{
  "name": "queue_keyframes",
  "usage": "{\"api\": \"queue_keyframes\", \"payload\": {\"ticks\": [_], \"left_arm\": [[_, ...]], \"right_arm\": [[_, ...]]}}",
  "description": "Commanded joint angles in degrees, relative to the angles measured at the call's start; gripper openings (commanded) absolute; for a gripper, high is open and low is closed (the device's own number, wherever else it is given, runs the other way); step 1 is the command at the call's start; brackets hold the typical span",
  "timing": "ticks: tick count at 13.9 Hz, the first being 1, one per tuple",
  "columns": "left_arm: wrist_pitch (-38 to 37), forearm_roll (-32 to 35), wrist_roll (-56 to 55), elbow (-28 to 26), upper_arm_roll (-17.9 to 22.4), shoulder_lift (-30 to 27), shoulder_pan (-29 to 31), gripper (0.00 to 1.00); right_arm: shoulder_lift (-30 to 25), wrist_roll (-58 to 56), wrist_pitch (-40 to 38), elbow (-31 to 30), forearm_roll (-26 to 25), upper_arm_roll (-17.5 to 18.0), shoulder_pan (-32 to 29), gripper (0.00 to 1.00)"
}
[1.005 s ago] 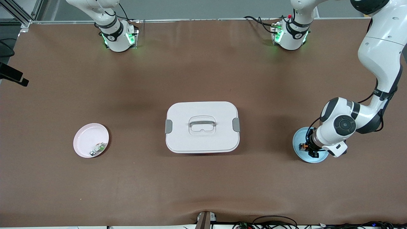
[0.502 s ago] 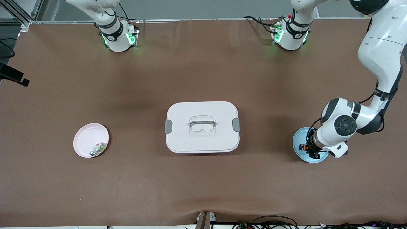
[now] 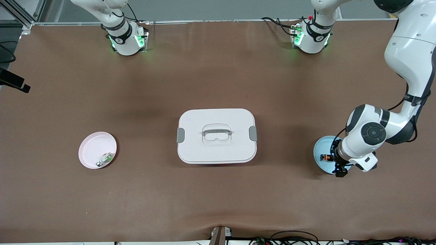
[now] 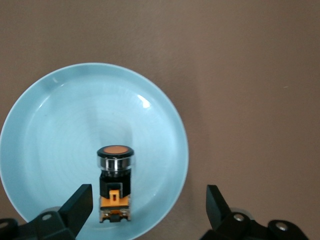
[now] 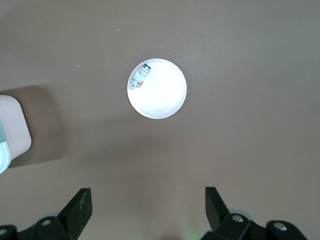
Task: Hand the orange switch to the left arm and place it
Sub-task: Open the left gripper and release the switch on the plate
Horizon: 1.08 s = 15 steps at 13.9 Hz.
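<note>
The orange switch (image 3: 326, 157) lies on its side on a pale blue plate (image 3: 321, 148) toward the left arm's end of the table. My left gripper (image 3: 336, 166) hangs low over that plate's edge, open. In the left wrist view the switch (image 4: 115, 175) lies on the plate (image 4: 65, 115), its black and orange body between my open left gripper's (image 4: 147, 201) fingers, close to one finger and untouched. The white box (image 3: 197, 149) stands at mid-table. My right gripper (image 5: 147, 201) is open and empty, high over the table; only its black tip shows at the left edge of the front view.
A pink plate (image 3: 92, 148) with a small green-and-white component (image 3: 106, 158) sits toward the right arm's end. The right wrist view shows that plate (image 5: 162, 97), the component (image 5: 139, 77) and a corner of the box (image 5: 12, 130). Both arm bases stand along the table's back edge.
My left gripper has shifted a little toward the front camera and the table's end, uncovering the switch, which stays on the blue plate. Nothing else has moved.
</note>
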Motion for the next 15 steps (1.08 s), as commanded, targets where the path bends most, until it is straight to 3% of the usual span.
{"api": "queue_keyframes", "payload": {"ticks": [1, 6, 12, 14, 15], "left_arm": [[-2.08, 0.39, -1.07, 2.04, -1.22, -1.83, -0.23, 1.0], [-7.45, -1.72, -0.9, 8.64, -2.19, -1.83, -0.41, 1.0], [-8.68, -1.71, 8.9, 8.82, -2.64, -5.6, -0.32, 1.0], [-9.82, -3.72, 16.47, 8.47, -0.02, -8.84, -1.37, 1.0], [-9.83, -6.87, 20.94, 8.3, 3.74, -10.86, -4.42, 1.0]], "right_arm": [[-0.83, 0.47, 0.68, -0.66, -0.77, 0.73, -0.65, 1.0], [-0.83, -0.32, 1.46, -0.66, -1.47, 0.73, -0.56, 1.0], [-0.83, -0.41, 1.64, -0.66, -2.0, 0.9, -0.38, 1.0], [-0.83, -0.67, 1.64, -0.66, -1.92, 0.99, -0.38, 1.0], [-0.83, -1.28, 1.64, -0.66, -1.91, 0.99, -0.38, 1.0]]}}
